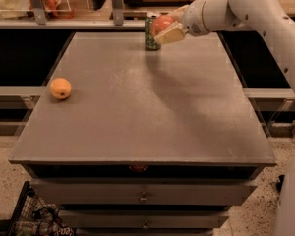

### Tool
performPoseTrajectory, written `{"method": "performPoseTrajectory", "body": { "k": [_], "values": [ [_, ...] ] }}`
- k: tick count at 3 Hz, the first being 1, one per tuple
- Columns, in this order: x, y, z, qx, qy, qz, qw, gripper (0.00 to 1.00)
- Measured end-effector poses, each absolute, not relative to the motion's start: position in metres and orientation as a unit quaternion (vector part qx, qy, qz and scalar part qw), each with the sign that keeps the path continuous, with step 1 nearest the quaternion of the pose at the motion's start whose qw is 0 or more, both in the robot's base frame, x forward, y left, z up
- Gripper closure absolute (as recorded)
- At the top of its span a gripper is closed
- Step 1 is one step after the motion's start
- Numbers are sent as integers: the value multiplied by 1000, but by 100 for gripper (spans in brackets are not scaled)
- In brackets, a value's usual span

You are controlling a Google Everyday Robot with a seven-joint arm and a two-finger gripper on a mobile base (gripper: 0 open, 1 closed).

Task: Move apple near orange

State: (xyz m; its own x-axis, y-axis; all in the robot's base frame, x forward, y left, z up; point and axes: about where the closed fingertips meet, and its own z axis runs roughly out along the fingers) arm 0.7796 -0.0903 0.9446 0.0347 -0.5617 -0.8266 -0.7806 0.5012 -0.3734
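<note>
The apple (162, 24) is reddish-pink and sits between the fingers of my gripper (165, 27), lifted above the far part of the table. The gripper is shut on it and hangs just in front of a green can. The orange (60, 88) is small and yellow-orange and lies on the table near its left edge, far from the gripper, to the left and nearer the camera.
A green can (149, 33) stands upright at the far edge of the grey table (147, 112), right behind the gripper. Shelving with bags runs behind the table. Drawers sit under the tabletop, and a wire basket (29, 220) stands on the floor at the lower left.
</note>
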Motion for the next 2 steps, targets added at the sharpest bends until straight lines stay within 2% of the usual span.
{"method": "performPoseTrajectory", "body": {
  "k": [2],
  "values": [
    [715, -24, 954, -601, 601, 177, 496, 100]
  ]
}}
